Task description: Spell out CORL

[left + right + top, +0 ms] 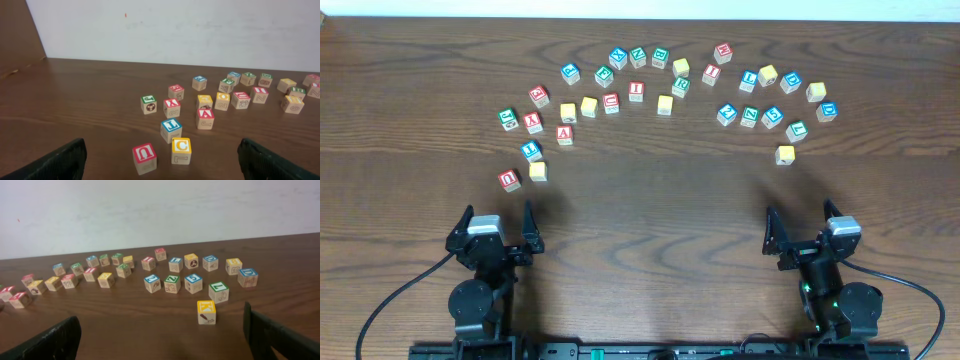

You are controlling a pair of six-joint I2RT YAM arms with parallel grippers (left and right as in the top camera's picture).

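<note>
the letter blocks lie scattered in a loose arc across the far half of the wooden table (pixel 650 230), none yet set in a row, so the spelling of corl looks not yet begun. the yellow c block (pixel 181 150) sits at the near left end of the arc, just beside the red u block (pixel 144 157); the green l block (pixel 218 291) stands on the right side, near the yellow k block (pixel 206 312). i cannot pick out the o and r with certainty. these look like small wooden cubes: likely light, rigid, with smooth flat faces, not fragile, apt to skid or twist if pinched off-centre. the sound hold is across two opposite side faces, low and square, on the sides clear of neighbours. the left gripper (pixel 498 214) hangs near the table's front edge with its fingers spread wide, holding and touching nothing; the right gripper (pixel 800 212) is likewise spread wide and empty, well apart from every block.
</note>
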